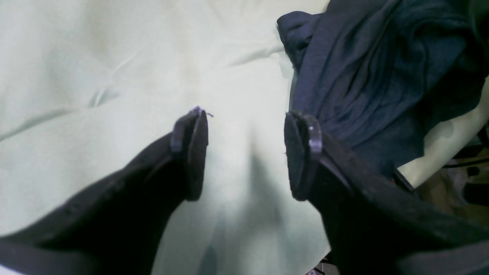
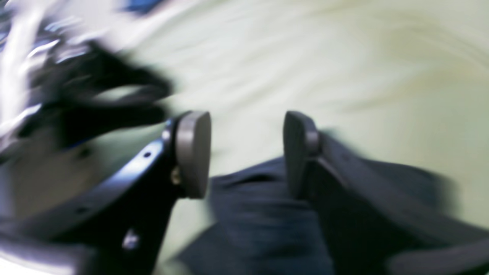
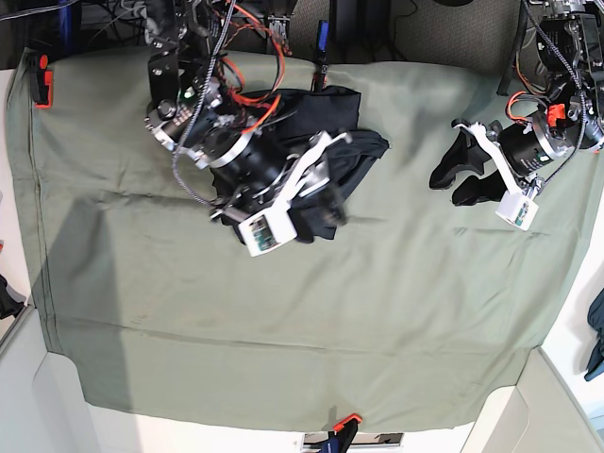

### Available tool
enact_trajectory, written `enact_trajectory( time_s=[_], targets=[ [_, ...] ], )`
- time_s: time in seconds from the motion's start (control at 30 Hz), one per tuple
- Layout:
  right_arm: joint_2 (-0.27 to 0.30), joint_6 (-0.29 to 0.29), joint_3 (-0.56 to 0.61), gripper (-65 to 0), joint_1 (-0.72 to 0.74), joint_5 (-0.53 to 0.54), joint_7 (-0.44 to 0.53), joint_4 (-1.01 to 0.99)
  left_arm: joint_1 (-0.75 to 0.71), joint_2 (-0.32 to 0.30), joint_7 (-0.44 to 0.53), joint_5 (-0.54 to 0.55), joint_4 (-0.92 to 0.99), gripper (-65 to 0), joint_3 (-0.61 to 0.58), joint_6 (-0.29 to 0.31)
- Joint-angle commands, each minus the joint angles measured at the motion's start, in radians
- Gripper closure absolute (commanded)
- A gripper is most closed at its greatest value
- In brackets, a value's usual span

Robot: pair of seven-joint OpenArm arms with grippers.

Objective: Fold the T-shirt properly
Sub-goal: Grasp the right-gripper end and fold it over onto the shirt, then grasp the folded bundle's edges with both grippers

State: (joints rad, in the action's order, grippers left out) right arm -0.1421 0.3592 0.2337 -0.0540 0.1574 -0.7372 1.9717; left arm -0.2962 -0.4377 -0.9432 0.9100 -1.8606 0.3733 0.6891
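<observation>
The dark T-shirt point(image 3: 326, 118) lies crumpled in a heap near the far middle of the green table cloth point(image 3: 283, 321). My right gripper point(image 3: 326, 203) hovers over the heap's near edge, blurred by motion. In the right wrist view the right gripper point(image 2: 246, 152) is open with nothing between its pads, and dark T-shirt fabric point(image 2: 252, 217) lies just below it. My left gripper point(image 3: 445, 184) is off to the right, apart from the shirt. In the left wrist view the left gripper point(image 1: 246, 152) is open over bare cloth, with bunched T-shirt folds point(image 1: 382, 68) at the upper right.
A red clamp point(image 3: 40, 80) holds the cloth at the far left corner and an orange clamp point(image 3: 344, 422) holds it at the near edge. Cables and arm bases crowd the far edge. A blue cloth point(image 3: 596, 330) hangs past the right edge.
</observation>
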Motion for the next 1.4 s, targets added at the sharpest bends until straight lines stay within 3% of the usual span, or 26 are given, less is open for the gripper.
enact_trajectory(
  time_s=[0.0,0.03,0.07,0.17,0.27,0.43,0.57,0.7,0.87,0.97,1.03,1.2,1.37],
  targets=[
    [-0.007,-0.025,-0.036,-13.9,0.031,-0.010,0.039,0.021,0.008,-0.014,0.017,0.023,-0.015,-34.4,0.007,0.009],
    [-0.007,-0.039,-0.076,-2.2,0.045,-0.025,0.039,0.020,0.008,-0.014,0.017,0.022,-0.015,-34.4,0.007,0.009],
    [-0.007,-0.041,-0.115,0.0,0.057,-0.036,0.039,0.017,0.008,-0.014,0.014,0.022,-0.015,-34.4,0.007,0.009],
    [-0.007,-0.037,-0.216,0.0,0.082,-0.032,0.042,-0.014,0.008,-0.014,0.011,0.024,-0.015,-34.4,0.007,0.009],
    [0.021,0.009,-0.254,0.0,0.080,0.032,0.030,-0.085,0.008,-0.014,0.011,0.042,-0.015,-34.4,0.007,0.009],
    [0.092,0.151,-0.230,0.0,0.014,0.261,-0.074,-0.125,0.008,-0.014,-0.023,0.105,-0.015,-34.4,0.007,0.009],
    [0.137,0.177,-0.198,0.0,-0.090,0.423,-0.114,-0.105,-0.006,-0.014,-0.103,0.187,-0.015,-34.4,0.007,0.009],
    [0.145,0.209,-0.139,0.0,-0.167,0.533,-0.132,-0.098,-0.040,-0.014,-0.112,0.210,-0.015,-34.3,0.007,0.009],
    [0.144,0.222,-0.018,0.0,-0.182,0.542,-0.125,-0.097,-0.042,-0.014,-0.112,0.216,-0.015,-34.4,0.007,0.009],
    [0.139,0.222,0.003,0.0,-0.162,0.533,-0.063,-0.084,-0.042,-0.014,-0.113,0.216,-0.016,-34.3,0.007,0.009],
    [0.132,0.220,-0.010,0.0,-0.117,0.494,-0.037,-0.080,-0.042,-0.014,-0.131,0.232,-0.016,-34.3,0.007,0.009],
    [0.079,0.213,-0.102,0.0,0.012,0.434,-0.022,-0.080,-0.057,-0.008,-0.317,0.494,-0.017,-34.3,0.006,0.009],
    [0.061,0.208,-0.192,0.0,0.121,0.387,-0.021,-0.080,-0.070,-0.005,-0.322,0.515,-0.017,-34.3,0.006,0.009]
  ],
)
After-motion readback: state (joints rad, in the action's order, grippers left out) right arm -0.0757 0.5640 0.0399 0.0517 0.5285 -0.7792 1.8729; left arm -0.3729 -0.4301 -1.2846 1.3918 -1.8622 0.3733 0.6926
